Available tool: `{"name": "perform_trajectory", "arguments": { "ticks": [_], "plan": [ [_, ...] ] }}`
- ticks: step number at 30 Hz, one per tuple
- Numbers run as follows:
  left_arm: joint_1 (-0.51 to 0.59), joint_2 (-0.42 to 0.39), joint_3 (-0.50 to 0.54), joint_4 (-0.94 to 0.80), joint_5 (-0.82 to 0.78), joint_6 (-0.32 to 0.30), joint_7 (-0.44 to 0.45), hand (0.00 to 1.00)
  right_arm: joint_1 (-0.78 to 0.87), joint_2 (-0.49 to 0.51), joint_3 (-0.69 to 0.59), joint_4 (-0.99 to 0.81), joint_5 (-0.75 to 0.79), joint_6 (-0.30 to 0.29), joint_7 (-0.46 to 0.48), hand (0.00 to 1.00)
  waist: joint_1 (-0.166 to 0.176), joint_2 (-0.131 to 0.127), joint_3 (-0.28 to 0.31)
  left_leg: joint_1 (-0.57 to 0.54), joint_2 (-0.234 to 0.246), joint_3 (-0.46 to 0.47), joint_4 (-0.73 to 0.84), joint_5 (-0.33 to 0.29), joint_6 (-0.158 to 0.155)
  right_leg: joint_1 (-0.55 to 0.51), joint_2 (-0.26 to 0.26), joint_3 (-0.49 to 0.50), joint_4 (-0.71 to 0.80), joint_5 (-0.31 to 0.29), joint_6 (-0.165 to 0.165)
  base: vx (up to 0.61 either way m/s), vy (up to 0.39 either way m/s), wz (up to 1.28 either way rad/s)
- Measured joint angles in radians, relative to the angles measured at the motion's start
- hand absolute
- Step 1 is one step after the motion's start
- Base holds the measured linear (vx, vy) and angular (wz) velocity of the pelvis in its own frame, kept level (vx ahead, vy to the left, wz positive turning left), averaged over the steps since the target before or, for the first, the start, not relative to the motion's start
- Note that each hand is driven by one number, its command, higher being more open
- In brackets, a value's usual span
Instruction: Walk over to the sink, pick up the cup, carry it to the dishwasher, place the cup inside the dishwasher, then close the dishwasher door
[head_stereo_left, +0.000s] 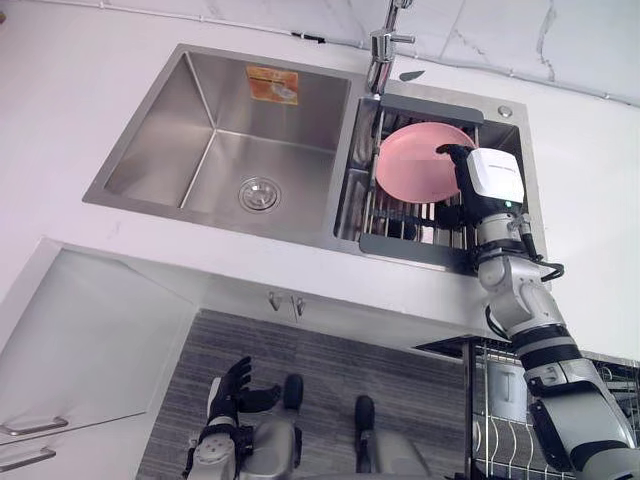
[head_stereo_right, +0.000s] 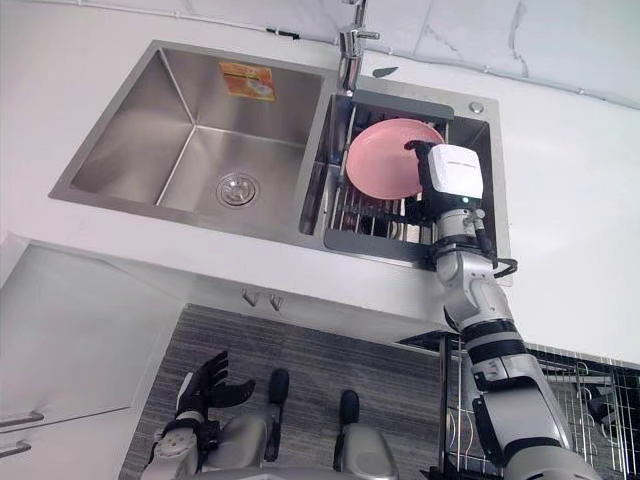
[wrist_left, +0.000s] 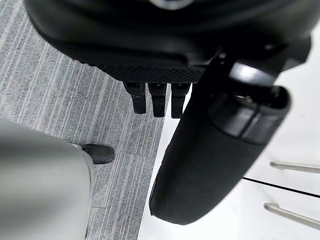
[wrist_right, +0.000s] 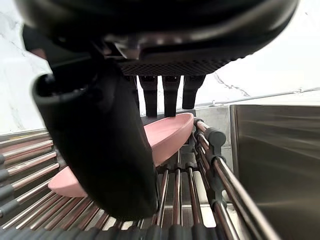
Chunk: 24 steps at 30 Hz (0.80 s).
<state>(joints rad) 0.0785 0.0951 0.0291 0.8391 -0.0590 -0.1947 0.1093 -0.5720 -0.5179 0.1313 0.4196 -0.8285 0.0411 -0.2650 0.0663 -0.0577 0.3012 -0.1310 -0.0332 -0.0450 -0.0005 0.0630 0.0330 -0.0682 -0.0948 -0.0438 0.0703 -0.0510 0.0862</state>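
A shallow pink bowl (head_stereo_left: 418, 160) leans tilted in the dark dish rack (head_stereo_left: 400, 228) set in the sink's right basin. A white cup is visible in the wire rack at lower right. My right hand (head_stereo_left: 492, 178), with a white cover on its back, is at the bowl's right rim. In the right wrist view its fingers (wrist_right: 170, 95) are straight above the pink bowl (wrist_right: 172, 131) and the thumb (wrist_right: 100, 145) hangs in front, nothing pinched. My left hand (head_stereo_left: 235, 390) hangs low by the cabinet front, fingers relaxed and holding nothing.
The steel left basin (head_stereo_left: 215, 150) has a drain and a sticker on its back wall. A faucet (head_stereo_left: 383, 45) stands behind the rack. A wire dishwasher rack (head_stereo_left: 505, 425) shows at lower right. White drawers with handles (head_stereo_left: 30, 427) are at lower left.
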Motion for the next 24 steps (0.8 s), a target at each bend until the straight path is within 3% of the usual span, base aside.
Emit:
{"name": "perform_trajectory", "arguments": {
  "ticks": [10, 17, 24],
  "plan": [
    [-0.015, 0.009, 0.000, 0.003, -0.001, 0.006, 0.001, 0.90, -0.025, -0.011, 0.031, -0.015, 0.015, -0.069, 0.000, 0.30, 0.004, -0.006, 0.014, -0.006, 0.033, -0.016, -0.060, 0.042, -0.010, -0.020, 0.033, -0.019, -0.018, 0.022, -0.023, -0.03, -0.044, 0.03],
    [-0.016, 0.010, -0.006, 0.001, -0.002, 0.006, 0.001, 0.90, -0.019, -0.005, 0.031, -0.033, 0.044, -0.074, 0.000, 0.30, 0.004, -0.006, 0.015, -0.005, 0.047, -0.017, -0.069, 0.056, -0.032, -0.025, 0.044, -0.016, -0.017, 0.025, -0.027, 0.00, -0.022, 0.01],
    [-0.017, 0.010, -0.008, 0.001, -0.002, 0.015, -0.001, 0.90, 0.094, 0.053, -0.015, -0.197, 0.077, -0.074, -0.009, 0.30, 0.007, -0.006, 0.015, 0.014, 0.047, -0.002, -0.069, 0.054, -0.035, -0.013, 0.043, -0.004, -0.015, 0.028, -0.032, 0.05, -0.008, -0.05]
  ]
}}
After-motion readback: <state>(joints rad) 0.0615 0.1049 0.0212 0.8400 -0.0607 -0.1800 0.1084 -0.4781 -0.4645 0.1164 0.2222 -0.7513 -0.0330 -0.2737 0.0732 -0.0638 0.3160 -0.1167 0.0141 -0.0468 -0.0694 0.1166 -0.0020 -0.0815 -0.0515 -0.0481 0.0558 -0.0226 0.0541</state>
